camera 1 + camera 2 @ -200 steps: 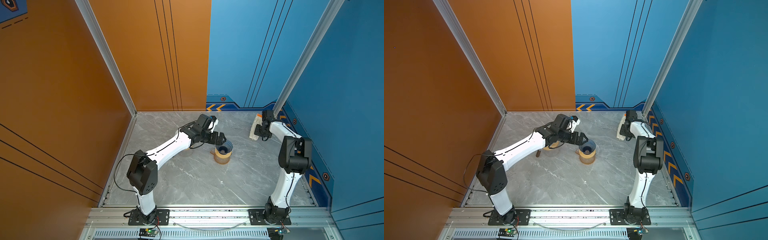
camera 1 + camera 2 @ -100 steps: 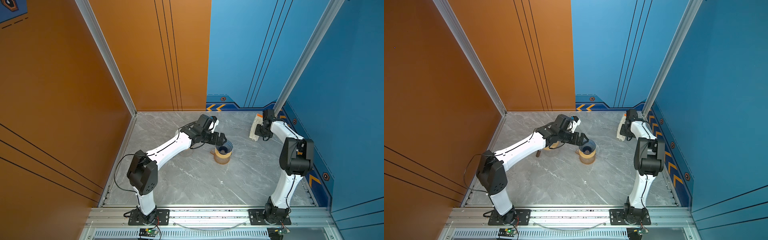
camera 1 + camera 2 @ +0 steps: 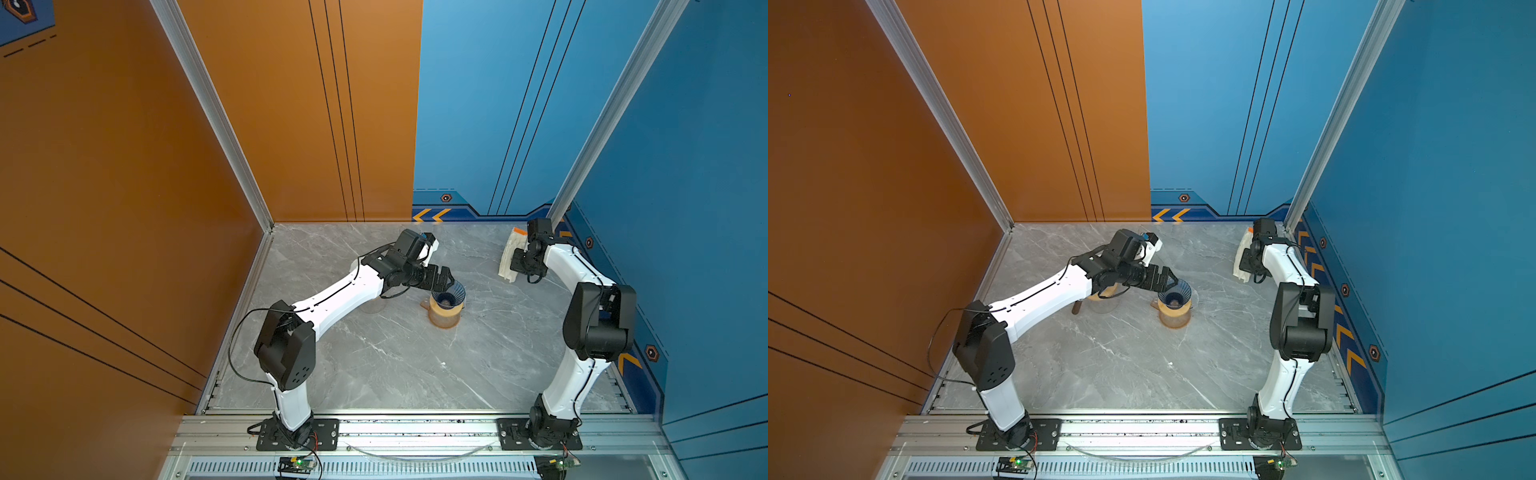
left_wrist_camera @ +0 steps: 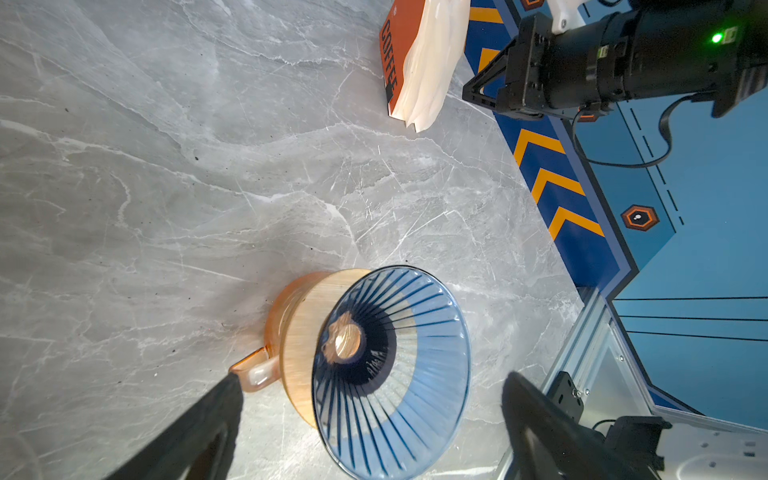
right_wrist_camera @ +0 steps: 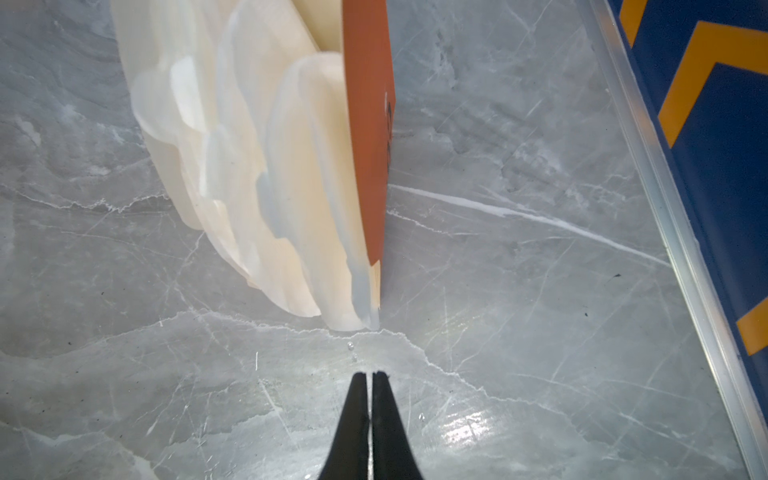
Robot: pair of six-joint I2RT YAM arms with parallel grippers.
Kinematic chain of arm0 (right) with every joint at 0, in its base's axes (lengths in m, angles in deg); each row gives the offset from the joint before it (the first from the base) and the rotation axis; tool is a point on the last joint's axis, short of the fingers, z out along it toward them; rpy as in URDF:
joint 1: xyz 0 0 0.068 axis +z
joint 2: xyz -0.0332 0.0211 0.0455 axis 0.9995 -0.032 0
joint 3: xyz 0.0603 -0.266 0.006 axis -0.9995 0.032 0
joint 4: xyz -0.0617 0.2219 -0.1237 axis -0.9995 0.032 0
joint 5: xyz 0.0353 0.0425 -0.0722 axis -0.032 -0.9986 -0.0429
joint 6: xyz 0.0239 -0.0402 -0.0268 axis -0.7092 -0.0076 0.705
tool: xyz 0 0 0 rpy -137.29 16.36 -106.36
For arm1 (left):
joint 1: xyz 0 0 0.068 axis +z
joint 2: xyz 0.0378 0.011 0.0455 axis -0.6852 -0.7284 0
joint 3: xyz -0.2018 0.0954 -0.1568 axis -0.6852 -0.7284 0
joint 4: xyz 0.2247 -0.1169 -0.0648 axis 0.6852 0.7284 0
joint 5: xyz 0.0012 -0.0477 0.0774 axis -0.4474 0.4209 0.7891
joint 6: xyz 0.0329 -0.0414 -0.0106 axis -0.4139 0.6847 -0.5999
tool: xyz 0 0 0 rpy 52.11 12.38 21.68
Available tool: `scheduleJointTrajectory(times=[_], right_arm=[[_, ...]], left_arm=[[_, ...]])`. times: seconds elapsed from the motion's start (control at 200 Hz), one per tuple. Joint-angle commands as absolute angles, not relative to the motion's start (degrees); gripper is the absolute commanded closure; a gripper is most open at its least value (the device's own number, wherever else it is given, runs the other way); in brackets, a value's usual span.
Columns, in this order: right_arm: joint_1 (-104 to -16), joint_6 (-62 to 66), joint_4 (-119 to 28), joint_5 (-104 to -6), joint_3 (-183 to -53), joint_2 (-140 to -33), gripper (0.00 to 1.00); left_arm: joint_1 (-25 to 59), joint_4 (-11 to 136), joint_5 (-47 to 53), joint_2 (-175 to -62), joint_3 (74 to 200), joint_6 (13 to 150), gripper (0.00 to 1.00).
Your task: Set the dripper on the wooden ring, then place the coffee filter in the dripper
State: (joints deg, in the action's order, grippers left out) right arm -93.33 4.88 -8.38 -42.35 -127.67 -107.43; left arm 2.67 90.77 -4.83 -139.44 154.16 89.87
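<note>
The dripper [image 3: 449, 293] sits on a jug [image 3: 444, 318] near the middle of the counter [image 3: 395, 365]. The left gripper [image 3: 445, 277] is just left of and behind the dripper's rim. A glass [image 3: 1102, 305] stands left of the jug, under the left arm. The filters [image 3: 509, 259] stand far right; the right gripper [image 5: 369, 378] is near them on the wall side, not touching.

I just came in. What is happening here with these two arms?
The left fingers stand open close to the blue dripper, which sits on an amber glass jug and holds no filter yet. The right fingers are shut and empty, just short of the pack of coffee filters.
</note>
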Motion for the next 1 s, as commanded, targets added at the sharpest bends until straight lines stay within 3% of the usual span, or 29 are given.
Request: scheduleJointTrajectory(times=[0.0, 0.08, 0.18, 0.741, 0.991], right_arm=[[-93.3, 3.9, -6.8, -42.6, -126.8, -105.8, 0.93], [-93.5, 4.1, -6.8, -42.1, -127.9, -107.0, 0.81], [-93.5, 4.4, -6.9, -41.9, -129.7, -109.0, 0.79], [-93.8, 2.8, -6.8, -39.5, -135.2, -116.4, 0.84], [-93.7, 2.6, -7.2, -39.2, -136.5, -117.2, 0.90]], left_arm=[[2.2, 92.2, -6.2, -140.1, 155.6, 89.9, 0.02], [2.2, 92.2, -6.3, -140.2, 155.8, 89.9, 0.02], [2.2, 92.2, -6.5, -140.6, 156.1, 89.7, 0.02], [2.5, 92.2, -7.0, -141.6, 156.6, 90.1, 0.02], [2.5, 92.2, -6.9, -141.6, 156.4, 90.1, 0.02]])
